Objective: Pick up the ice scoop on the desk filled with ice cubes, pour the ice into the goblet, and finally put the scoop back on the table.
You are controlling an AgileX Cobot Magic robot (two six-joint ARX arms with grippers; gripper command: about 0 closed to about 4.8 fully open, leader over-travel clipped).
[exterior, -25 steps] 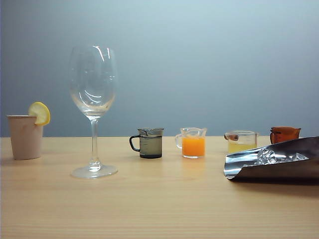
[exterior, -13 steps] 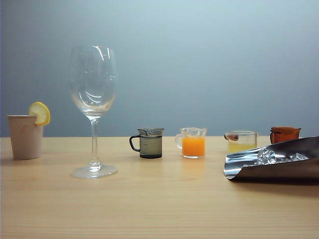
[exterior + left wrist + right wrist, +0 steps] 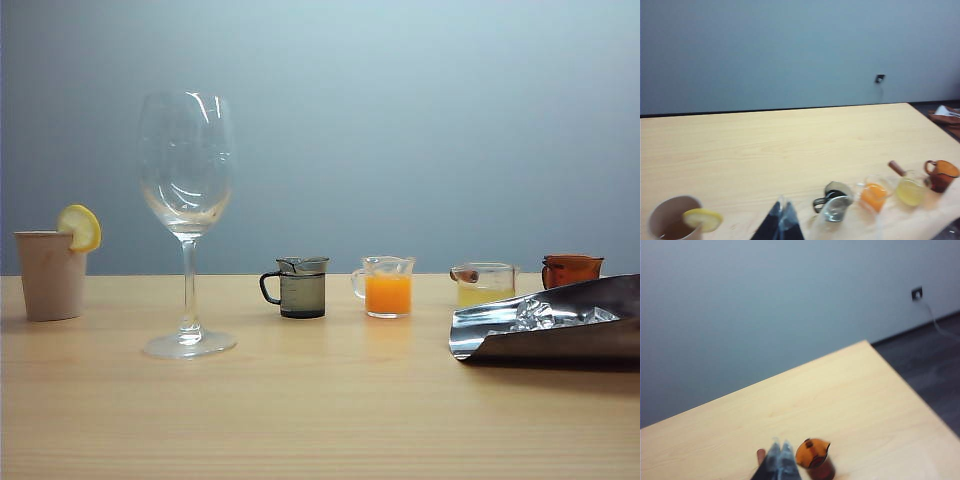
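The silver ice scoop (image 3: pixel 556 333) lies on the desk (image 3: pixel 300 410) at the right, its open mouth facing left, with ice cubes (image 3: pixel 534 314) inside. The empty goblet (image 3: pixel 187 190) stands upright at the left. Neither gripper shows in the exterior view. In the left wrist view my left gripper (image 3: pixel 782 207) is shut and empty, hanging above the desk between the beige cup (image 3: pixel 670 220) and the grey jug (image 3: pixel 834 196). My right gripper (image 3: pixel 780 446) is also shut and empty, high above the desk. The scoop does not show in the right wrist view.
A beige cup (image 3: pixel 50 275) with a lemon slice (image 3: pixel 80 227) stands at the far left. Behind the scoop runs a row of small jugs: grey (image 3: pixel 299 287), orange (image 3: pixel 388 287), yellow (image 3: pixel 485 283), amber (image 3: pixel 572 270). The desk's far corner (image 3: pixel 867 342) drops to a dark floor.
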